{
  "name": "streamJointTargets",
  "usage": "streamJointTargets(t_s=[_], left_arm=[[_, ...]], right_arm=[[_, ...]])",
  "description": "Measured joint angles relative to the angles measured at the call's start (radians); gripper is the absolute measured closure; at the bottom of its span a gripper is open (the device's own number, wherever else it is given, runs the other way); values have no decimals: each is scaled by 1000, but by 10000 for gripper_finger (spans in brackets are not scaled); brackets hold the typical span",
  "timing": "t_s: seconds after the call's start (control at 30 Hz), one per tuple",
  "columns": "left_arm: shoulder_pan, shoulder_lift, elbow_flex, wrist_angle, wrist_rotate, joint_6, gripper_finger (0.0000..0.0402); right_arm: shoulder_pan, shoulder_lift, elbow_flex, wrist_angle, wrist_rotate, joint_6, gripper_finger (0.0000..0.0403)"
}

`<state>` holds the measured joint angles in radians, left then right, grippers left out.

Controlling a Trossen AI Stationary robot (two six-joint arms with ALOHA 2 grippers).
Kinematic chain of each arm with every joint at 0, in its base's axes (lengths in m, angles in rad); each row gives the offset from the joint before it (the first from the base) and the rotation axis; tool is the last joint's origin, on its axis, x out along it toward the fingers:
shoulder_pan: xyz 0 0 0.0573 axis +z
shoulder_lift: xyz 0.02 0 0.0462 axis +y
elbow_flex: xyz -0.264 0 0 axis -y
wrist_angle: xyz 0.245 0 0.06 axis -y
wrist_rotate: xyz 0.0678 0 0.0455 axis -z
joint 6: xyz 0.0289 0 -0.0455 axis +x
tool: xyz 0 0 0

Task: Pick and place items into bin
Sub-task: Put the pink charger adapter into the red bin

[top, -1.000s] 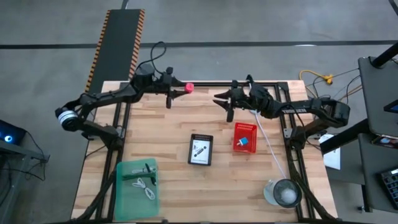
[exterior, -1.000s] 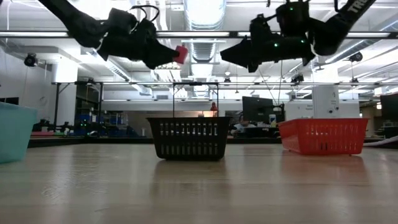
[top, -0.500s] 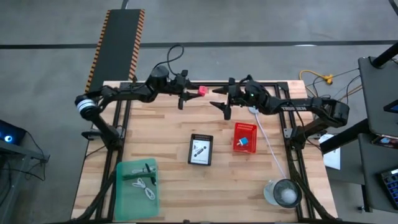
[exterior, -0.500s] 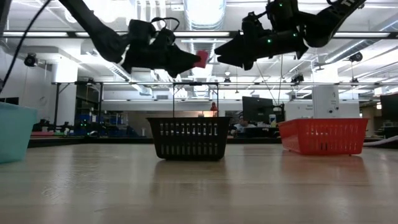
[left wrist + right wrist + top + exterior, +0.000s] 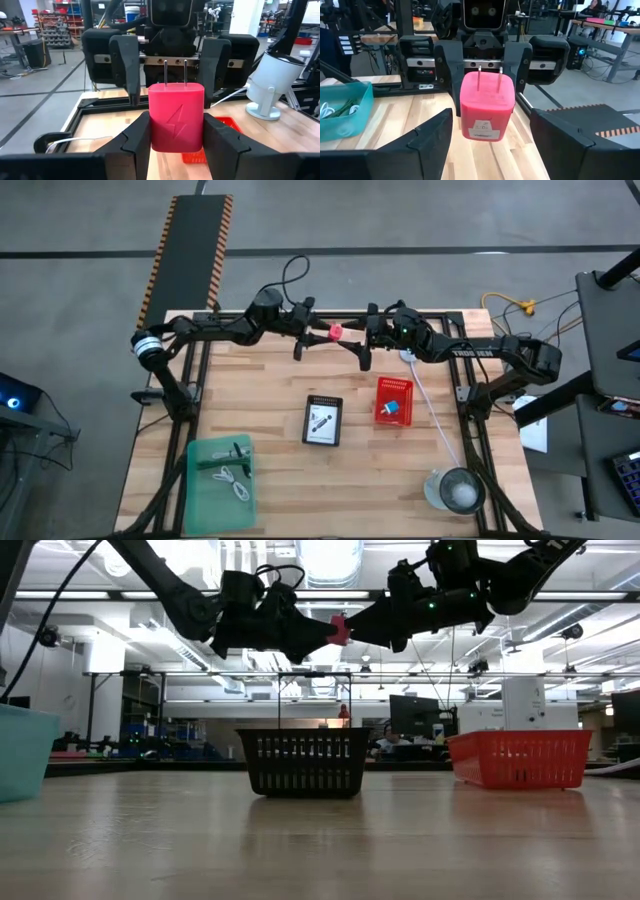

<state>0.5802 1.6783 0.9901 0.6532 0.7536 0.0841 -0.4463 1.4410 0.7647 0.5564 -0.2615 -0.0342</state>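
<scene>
A red wall charger (image 5: 337, 331) with two metal prongs hangs high over the table's far edge. My left gripper (image 5: 328, 333) is shut on it. My right gripper (image 5: 358, 338) faces it from the table's right, open wide. Its fingers (image 5: 432, 140) stand to either side of the charger (image 5: 486, 105) without touching it. In the low view the charger (image 5: 341, 630) sits between the two gripper tips, above the black basket (image 5: 303, 761). My left gripper pinches the charger's two opposite side faces (image 5: 150, 131) between its fingers (image 5: 136, 137). The fingers come level from the table's left. The charger is lifted clear of the table, upright, its prongs (image 5: 175, 72) pointing up.
A black basket (image 5: 322, 420) holding a small item stands mid-table, a red basket (image 5: 393, 400) to its right. A teal bin (image 5: 220, 475) with a white cable sits near left. A white lamp-like device (image 5: 455, 490) with a white cord stands near right.
My left gripper has carried the red charger along the far edge toward the table's right, up to my right gripper, keeping it clear of the table. My right arm has stayed about where it was.
</scene>
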Motion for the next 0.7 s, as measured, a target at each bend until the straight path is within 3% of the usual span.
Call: streamJointTargets(t_s=[0.7], left_arm=[[-26,27,-1,25,4,0,276]], right_arm=[[2,0,0,-3,-3,-18,211]])
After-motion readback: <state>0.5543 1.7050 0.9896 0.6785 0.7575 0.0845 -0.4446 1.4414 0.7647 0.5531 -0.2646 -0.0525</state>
